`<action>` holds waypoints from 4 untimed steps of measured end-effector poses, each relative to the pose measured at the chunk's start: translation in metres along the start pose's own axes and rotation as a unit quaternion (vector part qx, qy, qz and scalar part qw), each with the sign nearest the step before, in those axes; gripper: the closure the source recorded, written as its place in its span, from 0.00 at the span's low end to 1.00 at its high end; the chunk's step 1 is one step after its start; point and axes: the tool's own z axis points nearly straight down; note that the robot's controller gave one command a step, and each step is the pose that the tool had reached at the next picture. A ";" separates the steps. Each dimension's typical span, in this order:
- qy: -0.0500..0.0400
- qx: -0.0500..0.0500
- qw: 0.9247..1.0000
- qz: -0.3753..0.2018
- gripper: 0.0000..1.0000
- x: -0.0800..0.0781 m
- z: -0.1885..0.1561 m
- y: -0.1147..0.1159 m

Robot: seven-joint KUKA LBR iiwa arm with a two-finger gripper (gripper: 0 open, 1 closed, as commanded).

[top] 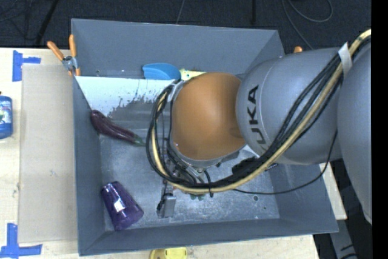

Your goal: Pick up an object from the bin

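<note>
— Where's the end effector (165, 203)?
— Bottom centre of the frame, low in the bin (182, 39), beneath the arm's orange cover (206, 115). Released or clenched, I cannot tell.
— Nearest thing?
— 1 purple bottle-like object (121, 206), lying just left of it, apart. A dark purple aubergine shape (112, 127) lies further up-left, and a blue piece (160, 71) sits against the back wall.

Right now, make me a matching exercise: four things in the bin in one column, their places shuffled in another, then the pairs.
1 purple bottle
2 aubergine
3 blue thing
4 gripper

A against the bin's back wall
B lower middle of the floor
C lower left corner
D left side, halfway up

Pairs: 1-C, 2-D, 3-A, 4-B
</note>
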 end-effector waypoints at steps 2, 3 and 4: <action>-0.007 -0.001 1.000 -0.027 0.00 -0.023 0.072 -0.041; -0.002 -0.001 0.999 -0.039 0.00 -0.040 0.070 -0.066; -0.007 -0.001 0.993 -0.117 0.00 -0.066 0.053 -0.089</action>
